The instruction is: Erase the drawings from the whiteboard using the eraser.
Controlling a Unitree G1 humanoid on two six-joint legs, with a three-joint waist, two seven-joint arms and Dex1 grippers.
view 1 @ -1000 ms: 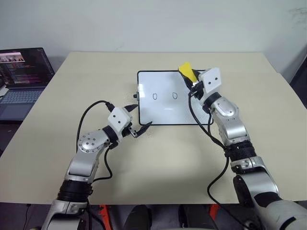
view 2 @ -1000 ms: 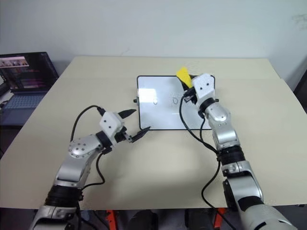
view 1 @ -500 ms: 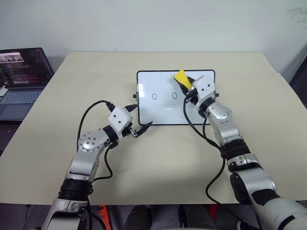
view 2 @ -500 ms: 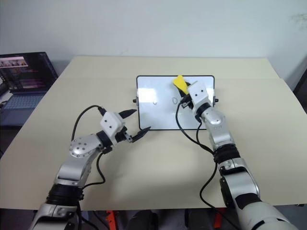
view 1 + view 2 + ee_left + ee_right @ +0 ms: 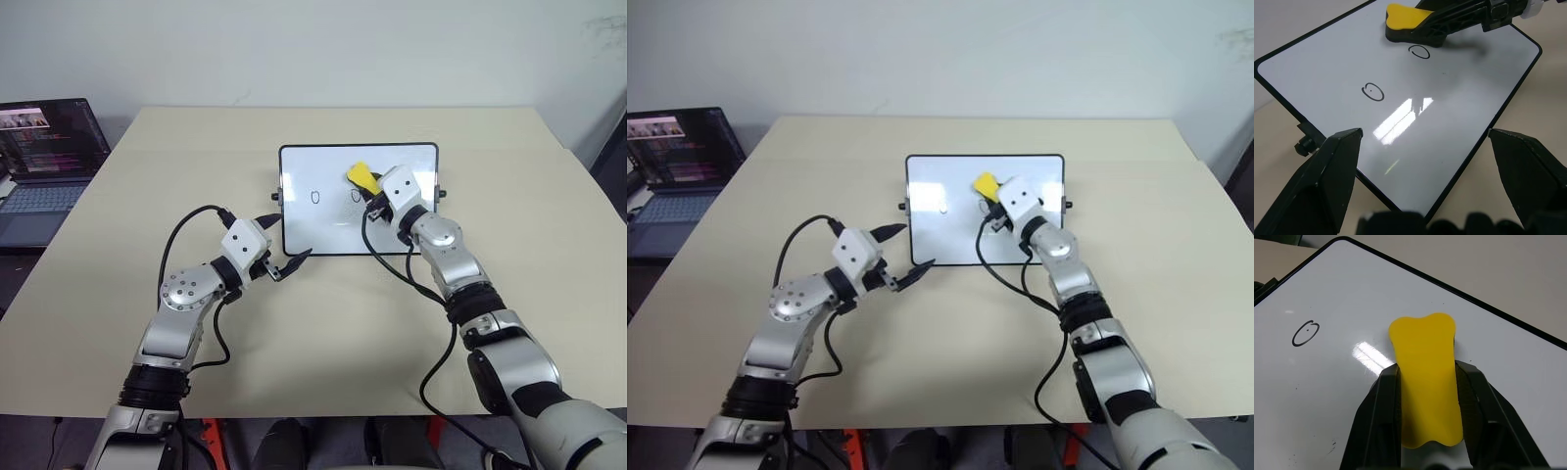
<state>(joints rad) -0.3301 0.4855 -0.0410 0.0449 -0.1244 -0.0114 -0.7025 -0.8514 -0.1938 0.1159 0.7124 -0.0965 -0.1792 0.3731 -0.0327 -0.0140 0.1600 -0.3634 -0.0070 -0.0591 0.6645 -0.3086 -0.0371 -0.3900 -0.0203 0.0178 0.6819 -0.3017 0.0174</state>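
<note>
Nearest the robot, just off the whiteboard's (image 5: 333, 211) near left corner, the left gripper (image 5: 284, 243) hovered with its fingers spread apart and nothing between them. It could usefully press down on that corner, I judged, since an unpinned board may slide under the wiping stroke.

Farther in, over the board's middle, the right gripper (image 5: 369, 196) was clamped on the eraser (image 5: 361, 176), fingers pinching the yellow block by its long sides. In the left wrist view the eraser's (image 5: 1408, 22) dark underside sat at or just above the white surface, right beside one oval mark (image 5: 1419, 52); the other oval (image 5: 1372, 91) lay toward the board's left edge, apart from the eraser.

To wipe well, the pad should be kept flat and pressed evenly, then drawn toward the robot over the right oval, with the left one kept for another stroke.
</note>
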